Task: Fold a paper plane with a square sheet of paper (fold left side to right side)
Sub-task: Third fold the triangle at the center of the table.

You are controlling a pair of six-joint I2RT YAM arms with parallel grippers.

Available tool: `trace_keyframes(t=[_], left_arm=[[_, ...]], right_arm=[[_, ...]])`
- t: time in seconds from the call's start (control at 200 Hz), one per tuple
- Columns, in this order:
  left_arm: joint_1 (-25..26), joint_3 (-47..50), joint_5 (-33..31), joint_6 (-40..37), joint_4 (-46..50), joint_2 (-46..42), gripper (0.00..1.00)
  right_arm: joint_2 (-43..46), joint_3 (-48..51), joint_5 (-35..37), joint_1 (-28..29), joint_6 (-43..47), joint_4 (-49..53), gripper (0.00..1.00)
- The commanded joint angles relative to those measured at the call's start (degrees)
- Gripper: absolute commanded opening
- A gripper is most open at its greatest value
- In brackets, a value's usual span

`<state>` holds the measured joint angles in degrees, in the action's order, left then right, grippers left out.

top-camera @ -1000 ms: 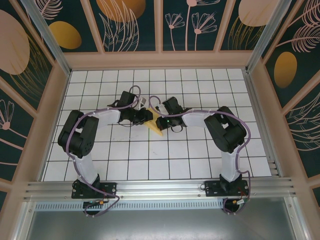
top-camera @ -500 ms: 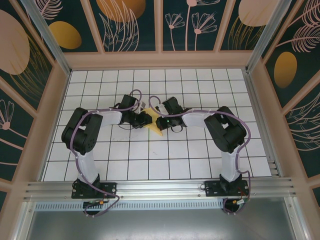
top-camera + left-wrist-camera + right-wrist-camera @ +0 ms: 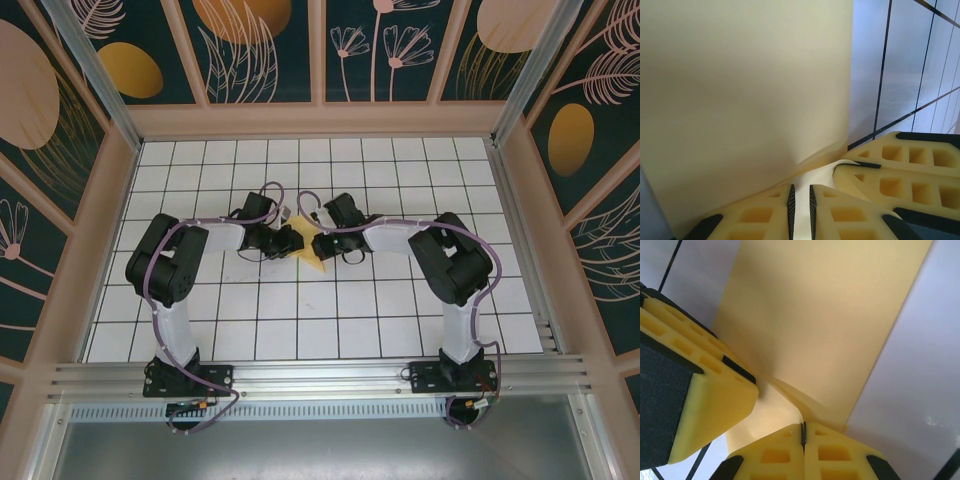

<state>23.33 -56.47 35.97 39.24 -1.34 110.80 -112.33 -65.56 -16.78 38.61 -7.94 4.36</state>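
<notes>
The yellow sheet of paper lies mid-table between the two grippers, partly folded, with a raised flap. In the right wrist view my right gripper is shut, and a curled fold of the paper runs into its touching pads. My left gripper sits just left of it, low over the sheet. Its pads stand a narrow gap apart, with pale paper showing through the gap and nothing pinched. The right gripper's fingers hold the fold at the right of the left wrist view.
White gridded tabletop stretches around the paper. Wooden walls ring the table, with a metal rail at the near edge. The left gripper's finger crowds the left of the right wrist view.
The left arm's elbow has swung right, toward the centre, and its gripper has shifted slightly at the paper's left edge. The right arm and the paper have stayed nearly still.
</notes>
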Motion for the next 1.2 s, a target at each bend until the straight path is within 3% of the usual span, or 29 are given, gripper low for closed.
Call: trace_keyframes(t=[0.0, 0.235, 0.535, 1.196], left_arm=[[0.2, 2.6, -4.5, -1.4, 1.7, 3.4, 0.19], [0.2, 2.5, -4.7, -1.1, 1.3, 3.3, 0.19], [0.2, 2.4, -4.8, -1.1, 1.3, 3.1, 0.19], [0.2, 2.2, -4.7, -1.3, 1.5, 3.3, 0.18]], right_arm=[[3.8, -2.3, 4.2, -1.1, -1.3, 5.6, 0.09], [9.1, -2.5, 2.9, -1.2, -2.5, 9.0, 0.23], [9.8, -0.3, -11.4, 2.1, -7.3, 6.9, 0.21], [1.6, 0.4, -8.7, 1.9, -8.1, 11.3, 0.17]])
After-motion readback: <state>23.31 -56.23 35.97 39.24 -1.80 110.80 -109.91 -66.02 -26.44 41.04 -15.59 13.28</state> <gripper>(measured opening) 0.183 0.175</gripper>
